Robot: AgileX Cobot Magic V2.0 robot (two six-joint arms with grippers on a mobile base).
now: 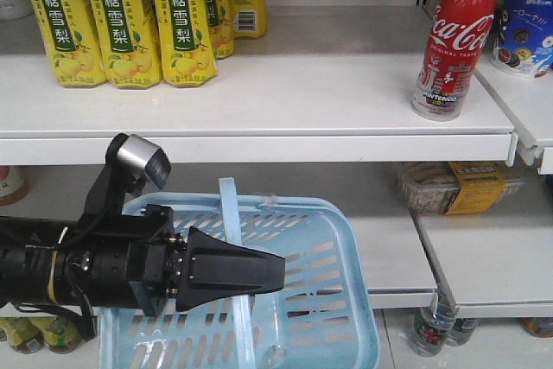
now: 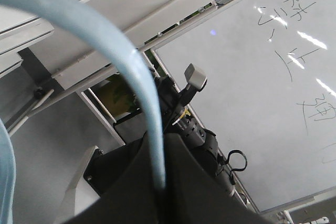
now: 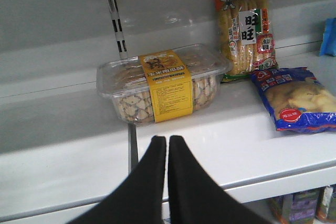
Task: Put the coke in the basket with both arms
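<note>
White store shelves (image 1: 302,92) all round, coke (image 1: 454,36) standing up and right of the left claw (image 1: 278,272), which pinches the basket (image 1: 346,239) handle (image 1: 229,205) (right claw (image 3: 167,144) just pressed together, facing a snack box (image 3: 163,85)).

The left pincer (image 1: 278,272) is dull black plastic. The basket (image 1: 294,205) right by it is smooth, light-blue plastic. The coke (image 1: 454,41), up past its tip, is shiny red. Just beyond the dull black right pincer (image 3: 167,142), a box (image 3: 123,77) is clear, shiny plastic with a yellow paper band (image 3: 168,85).
</note>
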